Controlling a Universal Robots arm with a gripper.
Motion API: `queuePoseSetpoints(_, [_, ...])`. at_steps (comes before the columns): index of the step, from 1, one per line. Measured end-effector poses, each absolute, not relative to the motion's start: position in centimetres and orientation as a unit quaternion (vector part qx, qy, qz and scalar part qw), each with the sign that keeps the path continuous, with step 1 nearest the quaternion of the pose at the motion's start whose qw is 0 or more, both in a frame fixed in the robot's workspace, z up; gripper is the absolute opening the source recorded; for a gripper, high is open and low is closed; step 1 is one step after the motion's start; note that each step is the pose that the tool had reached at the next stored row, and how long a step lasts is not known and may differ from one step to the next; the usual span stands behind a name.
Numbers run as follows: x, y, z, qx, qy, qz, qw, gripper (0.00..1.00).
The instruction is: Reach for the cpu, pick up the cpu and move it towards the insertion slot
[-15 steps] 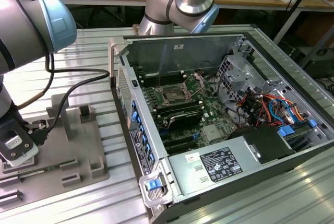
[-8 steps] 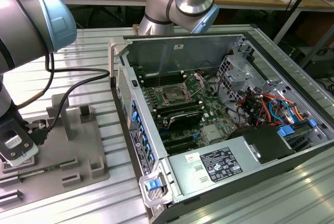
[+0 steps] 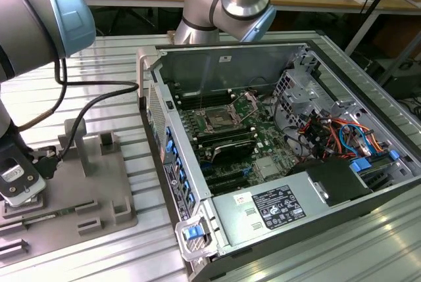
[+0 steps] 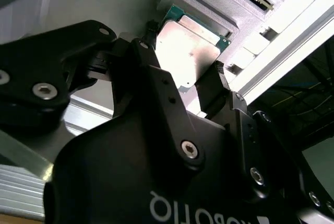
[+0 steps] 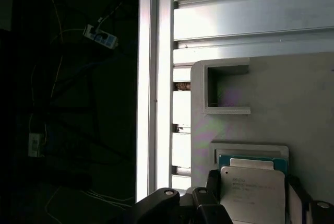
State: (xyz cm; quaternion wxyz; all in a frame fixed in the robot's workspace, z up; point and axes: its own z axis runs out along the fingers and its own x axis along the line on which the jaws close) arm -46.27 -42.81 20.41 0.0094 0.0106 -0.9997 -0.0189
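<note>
Pinching the cpu (image 5: 253,195) by opposite edges, the hand (image 4: 183,52) sits low over the grey tray (image 5: 292,109).

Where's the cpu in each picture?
Exterior view: hidden beneath the gripper, at the exterior view's left.
Second wrist view: the cpu shines silver just past the gripper's black body.
First wrist view: the cpu sits between the gripper's fingers, over grey plastic.
Shared landmark: the grey tray under it.
</note>
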Motion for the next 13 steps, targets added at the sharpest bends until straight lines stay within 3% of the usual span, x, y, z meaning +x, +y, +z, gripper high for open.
queuePoseSetpoints(13, [-46.3,-42.8,21.7,0.011,-1.0,-0.021,0.01,0.55])
